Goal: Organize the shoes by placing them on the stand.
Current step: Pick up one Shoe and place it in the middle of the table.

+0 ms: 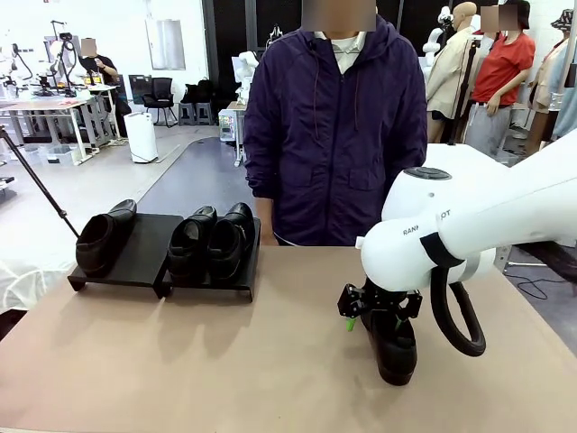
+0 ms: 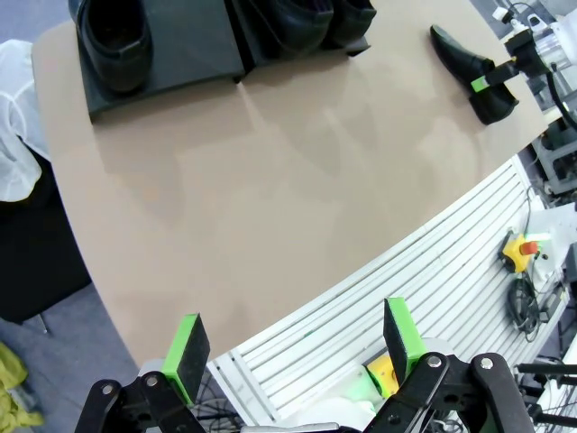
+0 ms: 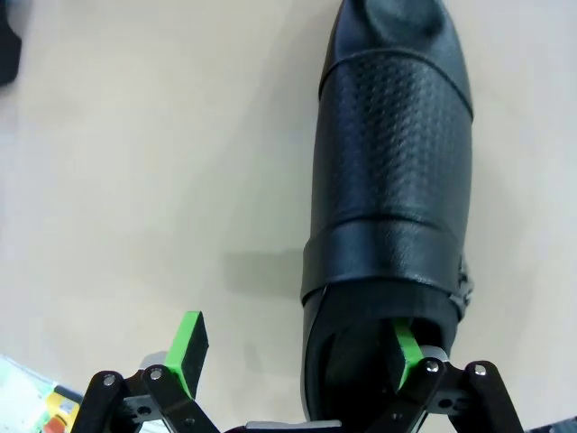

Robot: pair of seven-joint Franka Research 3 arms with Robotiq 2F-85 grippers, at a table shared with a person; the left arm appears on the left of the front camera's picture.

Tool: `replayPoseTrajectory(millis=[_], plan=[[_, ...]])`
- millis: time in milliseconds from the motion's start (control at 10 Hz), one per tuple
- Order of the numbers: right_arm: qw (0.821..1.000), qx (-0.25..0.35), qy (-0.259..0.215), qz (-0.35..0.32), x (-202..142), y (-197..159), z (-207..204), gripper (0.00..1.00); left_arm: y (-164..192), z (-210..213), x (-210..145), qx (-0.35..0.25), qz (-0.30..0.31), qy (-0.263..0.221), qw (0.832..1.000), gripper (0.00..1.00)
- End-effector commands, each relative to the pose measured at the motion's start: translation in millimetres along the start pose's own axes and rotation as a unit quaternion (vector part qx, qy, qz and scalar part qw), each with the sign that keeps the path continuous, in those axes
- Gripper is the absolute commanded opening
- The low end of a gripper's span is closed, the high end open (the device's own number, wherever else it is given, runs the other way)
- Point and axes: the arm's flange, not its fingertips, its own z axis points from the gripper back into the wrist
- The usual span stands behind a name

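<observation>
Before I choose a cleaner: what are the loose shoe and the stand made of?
The loose shoe looks like black leather, glossy at the toe, with a pebbled grain across the vamp. The stand looks matte black, flat and unreflective; metal or plastic, I cannot tell.

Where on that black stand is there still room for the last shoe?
The left platform of the stand has a bare strip between the lone shoe and the pair. The right platform is full. The table in front is open; the right tool crowds the fourth shoe.
</observation>
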Motion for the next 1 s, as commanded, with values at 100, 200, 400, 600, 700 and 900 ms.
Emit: replayPoseTrajectory(millis=[100, 200, 400, 600, 700, 900], plan=[[0.999, -0.027, -0.021, -0.01, 8.9, 6.1, -3.3, 0.0, -2.1, 0.8, 0.6, 0.0, 0.005, -0.003, 1.0, 1.0], [0.999, -0.027, -0.02, -0.01, 10.0, 5.6, -3.4, 0.0, -2.1, 0.8, 0.6, 0.0, 0.005, -0.003, 1.0, 1.0], [0.999, -0.029, -0.016, -0.01, 13.2, 5.1, -1.5, 0.0, -2.1, 0.8, 0.6, 0.0, 0.005, -0.003, 1.0, 1.0], [0.999, -0.033, -0.009, -0.01, 15.1, 4.9, 0.0, 0.0, -2.1, 0.8, 0.6, 0.0, 0.005, -0.003, 1.0, 1.0], [0.999, -0.029, -0.01, -0.012, 14.9, 3.5, 0.1, 0.0, -2.1, 0.8, 0.6, 0.0, 0.005, -0.003, 1.0, 1.0], [1.0, -0.024, -0.009, -0.016, 13.3, 0.4, 2.3, 0.0, -2.1, 0.8, 0.6, 0.0, 0.005, -0.003, 1.0, 1.0]])
